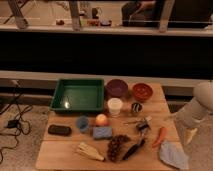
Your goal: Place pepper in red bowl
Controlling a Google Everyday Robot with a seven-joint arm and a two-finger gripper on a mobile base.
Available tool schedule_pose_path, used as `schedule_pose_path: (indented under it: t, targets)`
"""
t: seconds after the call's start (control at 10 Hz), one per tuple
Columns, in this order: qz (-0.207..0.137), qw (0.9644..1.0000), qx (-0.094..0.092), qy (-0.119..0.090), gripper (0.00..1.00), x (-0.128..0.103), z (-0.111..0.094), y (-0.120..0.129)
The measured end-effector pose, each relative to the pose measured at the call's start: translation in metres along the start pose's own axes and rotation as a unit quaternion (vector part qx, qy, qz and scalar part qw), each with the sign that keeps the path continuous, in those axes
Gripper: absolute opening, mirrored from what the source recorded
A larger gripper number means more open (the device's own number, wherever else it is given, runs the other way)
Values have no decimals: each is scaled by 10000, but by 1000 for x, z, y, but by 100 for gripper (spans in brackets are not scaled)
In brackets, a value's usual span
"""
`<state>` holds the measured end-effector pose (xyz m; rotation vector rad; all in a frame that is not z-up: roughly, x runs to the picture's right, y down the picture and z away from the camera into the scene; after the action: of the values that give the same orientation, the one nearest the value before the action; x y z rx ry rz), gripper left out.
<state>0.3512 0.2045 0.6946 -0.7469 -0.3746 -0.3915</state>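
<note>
One slim orange-red pepper (pixel 160 136) at the wooden bench's (pixel 60 154) four o'clock; one round red bowl (pixel 142 91) at one o'clock, beside one purple bowl (pixel 117 88); pincer (pixel 191 135) off the three o'clock edge, its jaws apart

Wooden table (pixel 165 107) seen from above. Gripper (pixel 190 135) hangs off the right edge, just beside the pepper (pixel 159 136); bare wood betw. them, so approach from the right is open. Grey cloth (pixel 174 154) lies just below the pepper, metal tool (pixel 141 123) and dark brush (pixel 133 148) crowd its left. Red bowl (pixel 142 91) sits at back right w/ open wood in front; purple bowl (pixel 116 88) touches close on its left, white cup (pixel 115 106) and small dark cup (pixel 136 107) nearby.
</note>
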Motion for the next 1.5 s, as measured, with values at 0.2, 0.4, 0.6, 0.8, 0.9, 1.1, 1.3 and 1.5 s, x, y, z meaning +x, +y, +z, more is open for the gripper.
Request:
schedule_pose_path:
  t: [0.2,0.4,0.6,0.8,0.9,1.1,1.3,1.5]
  targets:
    - [71,9997,-220,29,80,5,20,-1]
    - [94,9997,-219,31,80,6,20,1]
    - [77,9997,-224,30,80,6,20,-1]
    - [100,9997,-230,29,80,6,21,0]
    - [120,9996,-244,8,80,7,22,1]
    - [237,9990,-355,-94,80,14,43,14]
    - [263,9985,-453,-158,80,20,72,17]
    - [241,9979,-562,-222,80,22,85,17]
